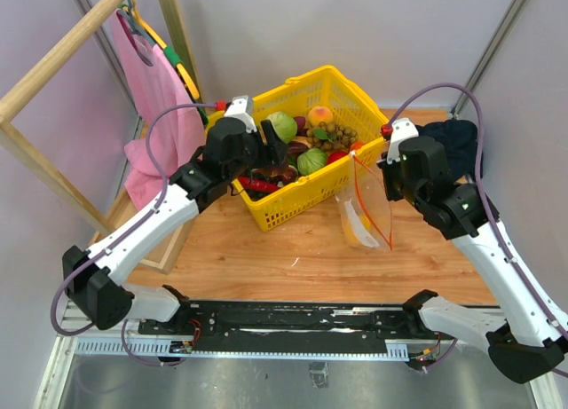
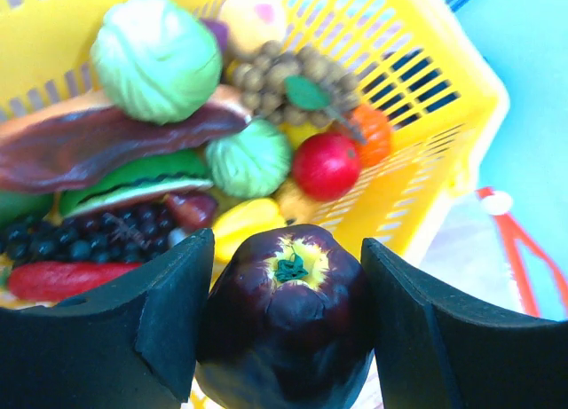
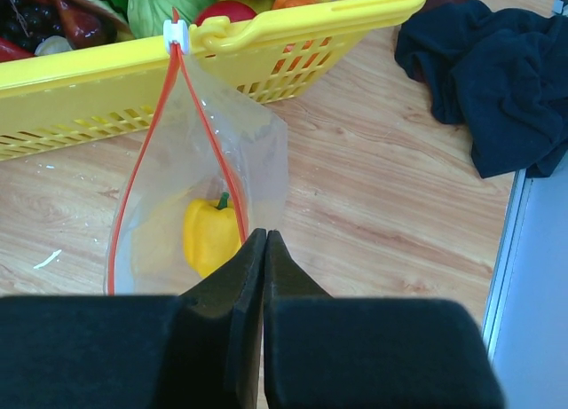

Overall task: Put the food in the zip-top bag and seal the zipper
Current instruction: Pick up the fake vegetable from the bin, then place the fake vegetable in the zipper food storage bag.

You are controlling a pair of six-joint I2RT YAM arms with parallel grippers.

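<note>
Dark purple fruit (image 2: 284, 329) snug between left jaws, above yellow basket (image 2: 461, 81)

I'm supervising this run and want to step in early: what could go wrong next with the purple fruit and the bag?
1. The left pincer holds the purple fruit over the basket. The bag mouth looks narrow, so the fruit may catch on the red strip and fall.
2. The right pincer is shut beside the bag, not holding it, so a push could tip it over.
</note>
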